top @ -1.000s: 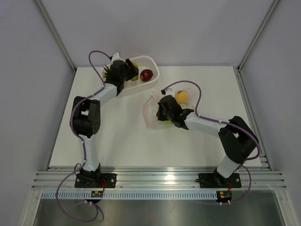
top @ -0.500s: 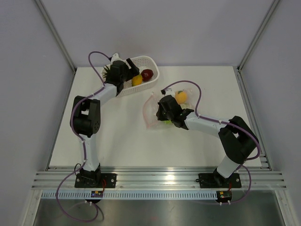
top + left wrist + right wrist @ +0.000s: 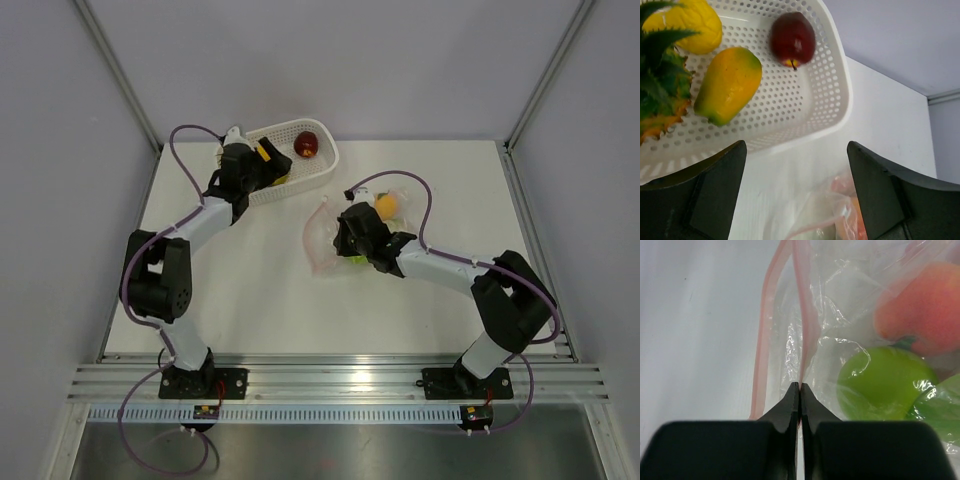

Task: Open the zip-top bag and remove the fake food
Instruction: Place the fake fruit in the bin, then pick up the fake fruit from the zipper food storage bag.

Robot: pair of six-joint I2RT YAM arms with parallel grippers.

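Note:
The clear zip-top bag [image 3: 322, 240] lies mid-table with its mouth parted. My right gripper [image 3: 799, 389] is shut on one side of its pink zip strip [image 3: 808, 325]; the other strip lies loose to the left. Inside the bag are fake food pieces: a green apple [image 3: 885, 382] and an orange [image 3: 925, 310]. My left gripper [image 3: 796, 195] hangs open and empty above the near rim of the white basket [image 3: 845, 100]. In the basket lie a dark red piece [image 3: 793, 39], a yellow-green fruit [image 3: 729, 82], a yellow piece [image 3: 692, 25] and a pineapple [image 3: 660, 95].
The basket [image 3: 328, 165] stands at the table's back, left of centre, close to the rear wall. A purple cable [image 3: 405, 180] loops over the far side of the bag. Bare white table [image 3: 250, 290] lies between the arms.
My left gripper has opened and drawn back slightly toward the front, still over the basket, leaving a yellow fruit in it. The dark red piece shifted farther back. My right gripper stays shut on the strip.

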